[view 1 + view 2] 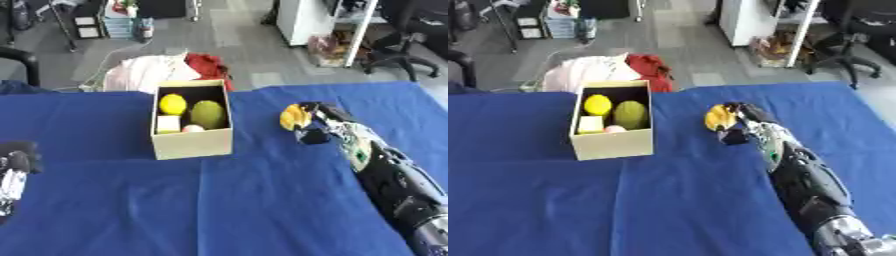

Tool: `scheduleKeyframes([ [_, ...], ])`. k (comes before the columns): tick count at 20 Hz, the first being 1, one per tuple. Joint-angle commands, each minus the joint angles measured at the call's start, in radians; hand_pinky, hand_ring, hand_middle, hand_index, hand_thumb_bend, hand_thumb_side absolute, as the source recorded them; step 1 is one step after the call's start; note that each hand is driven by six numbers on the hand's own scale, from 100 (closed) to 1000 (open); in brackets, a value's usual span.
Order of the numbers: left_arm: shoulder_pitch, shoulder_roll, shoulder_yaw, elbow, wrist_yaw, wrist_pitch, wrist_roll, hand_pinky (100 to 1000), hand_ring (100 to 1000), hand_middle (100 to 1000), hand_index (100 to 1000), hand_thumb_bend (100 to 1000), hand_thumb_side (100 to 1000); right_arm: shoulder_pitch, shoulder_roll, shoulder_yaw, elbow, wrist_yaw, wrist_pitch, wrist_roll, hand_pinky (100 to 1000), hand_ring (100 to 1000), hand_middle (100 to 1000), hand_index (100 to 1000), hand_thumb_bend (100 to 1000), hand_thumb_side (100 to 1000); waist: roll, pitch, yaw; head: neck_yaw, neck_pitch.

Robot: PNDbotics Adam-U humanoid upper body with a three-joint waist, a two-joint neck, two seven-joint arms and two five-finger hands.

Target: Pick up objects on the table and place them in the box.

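While your right hand (308, 125) is open around the yellow thing (294, 117), right of the box (192, 142), you're about to grasp it; next, close your fingers on it & lift.

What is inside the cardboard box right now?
The cardboard box holds a yellow lemon-like fruit, a green oval fruit, a pale yellow block and a small pinkish object. The near wall hides anything below them.

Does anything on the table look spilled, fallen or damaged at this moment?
Nothing stands out. The box stands upright with items inside, and the right hand is open around a yellow object on the table beside it.
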Motion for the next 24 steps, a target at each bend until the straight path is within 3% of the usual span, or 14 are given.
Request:
scheduleKeyframes([
  [1,-0.015,0.01,0.008,-0.02,0.0,-0.001,-0.002,790,561,566,716,100,589,-0.017,-0.017,0.006,0.001,0.034,0.001,0.014,821,793,818,920,100,235,-0.01,0.0,0.003,-0.004,-0.014],
  [5,-0.018,0.009,0.007,-0.021,0.0,-0.002,-0.004,791,561,566,716,100,590,-0.016,-0.013,0.002,-0.018,0.077,0.004,-0.015,807,760,756,837,100,224,-0.01,0.003,0.009,-0.007,-0.018],
  [14,-0.026,0.004,0.005,-0.026,0.002,-0.002,-0.005,792,560,566,716,100,591,-0.011,-0.002,-0.008,-0.048,0.189,0.051,-0.199,782,701,620,658,100,208,-0.002,0.02,0.031,-0.024,-0.033],
  [20,-0.025,0.001,0.006,-0.026,0.001,0.0,-0.003,792,558,565,716,100,594,-0.008,0.001,-0.016,-0.067,0.233,0.068,-0.325,741,626,516,399,100,198,0.0,0.024,0.032,-0.026,-0.027],
  [24,-0.021,0.002,0.007,-0.024,0.001,0.001,-0.001,792,558,565,715,100,595,-0.012,-0.002,-0.013,-0.097,0.231,0.041,-0.396,731,613,500,374,100,199,-0.004,0.016,0.024,-0.026,-0.019],
])
